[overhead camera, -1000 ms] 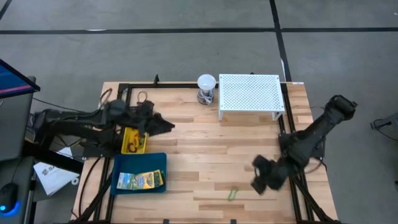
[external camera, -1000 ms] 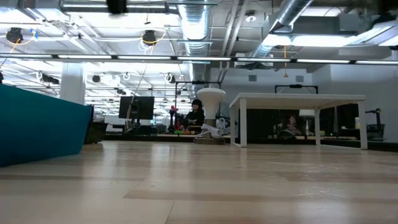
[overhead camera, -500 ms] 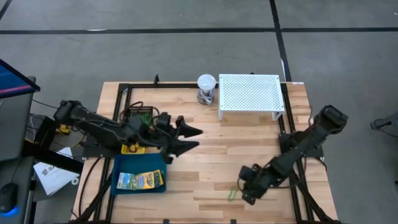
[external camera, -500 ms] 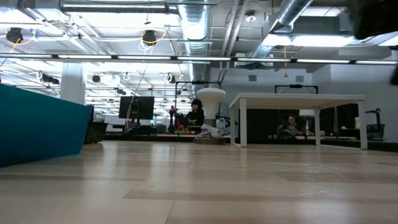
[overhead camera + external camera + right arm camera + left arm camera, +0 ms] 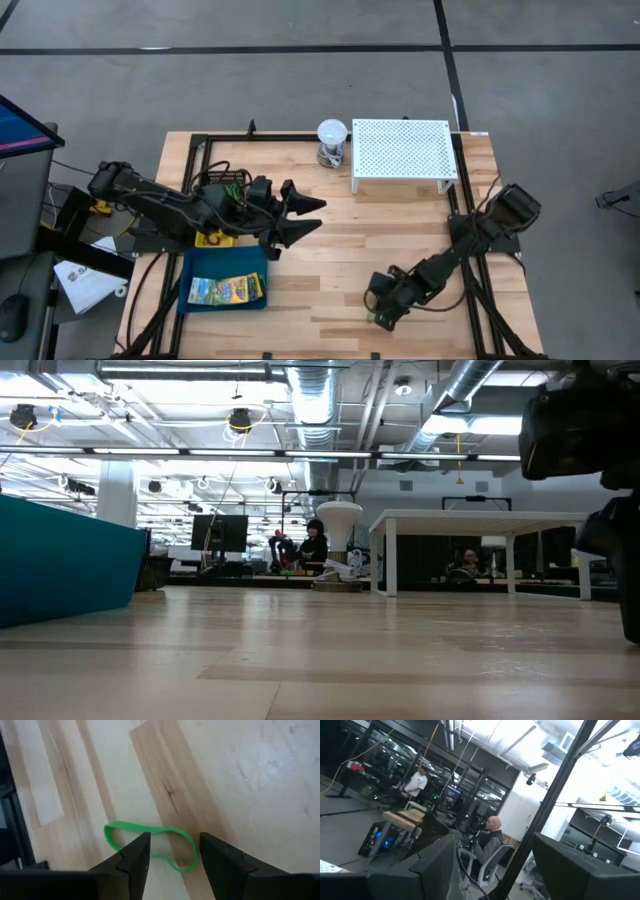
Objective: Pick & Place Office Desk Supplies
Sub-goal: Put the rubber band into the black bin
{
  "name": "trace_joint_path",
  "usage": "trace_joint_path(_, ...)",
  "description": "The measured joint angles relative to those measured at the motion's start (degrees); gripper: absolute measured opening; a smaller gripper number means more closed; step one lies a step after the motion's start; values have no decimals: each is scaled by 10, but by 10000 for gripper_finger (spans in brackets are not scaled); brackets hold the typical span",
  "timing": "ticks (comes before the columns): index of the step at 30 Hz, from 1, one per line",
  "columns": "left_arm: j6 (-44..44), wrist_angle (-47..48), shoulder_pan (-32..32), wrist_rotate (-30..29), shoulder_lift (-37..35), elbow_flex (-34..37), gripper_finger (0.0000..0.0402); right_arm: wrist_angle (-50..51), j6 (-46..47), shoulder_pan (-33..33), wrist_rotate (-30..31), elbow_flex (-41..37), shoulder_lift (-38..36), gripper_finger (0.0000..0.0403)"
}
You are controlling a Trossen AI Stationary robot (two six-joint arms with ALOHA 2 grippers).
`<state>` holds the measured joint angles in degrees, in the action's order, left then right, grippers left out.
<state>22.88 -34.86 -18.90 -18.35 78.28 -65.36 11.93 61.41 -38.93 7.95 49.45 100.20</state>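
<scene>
Right gripper (image 5: 172,862) sits low over the near edge of the wooden table (image 5: 340,240), dark fingers (image 5: 135,857) parted and straddling a thin green rubber loop (image 5: 150,842) lying flat on the boards, not clamped on it. Left gripper (image 5: 305,215) hovers with jaws wide apart and empty, just beyond the blue tray (image 5: 200,265) holding flat green-yellow printed packets (image 5: 225,291).
</scene>
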Motion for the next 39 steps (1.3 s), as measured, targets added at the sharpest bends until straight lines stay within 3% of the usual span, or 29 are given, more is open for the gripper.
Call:
trace_joint_path(7,1,-1,0,-18,0,0,255,19,57,-9,42,4,26,141)
trace_joint_path(14,5,-4,0,-27,0,0,255,39,55,-11,50,3,27,14)
trace_joint_path(21,5,-4,0,-31,0,0,255,83,31,-9,57,34,12,3)
trace_joint_path(30,5,5,0,-32,1,0,255,86,3,33,174,49,-148,1)
trace_joint_path(33,47,79,-8,-29,-12,0,255,60,-29,52,198,50,-217,1)
trace_joint_path(37,242,310,-41,66,-30,0,255,48,-67,78,221,50,-295,0)
trace_joint_path(39,314,381,-89,82,-21,2,255,48,-87,92,224,50,-326,0)
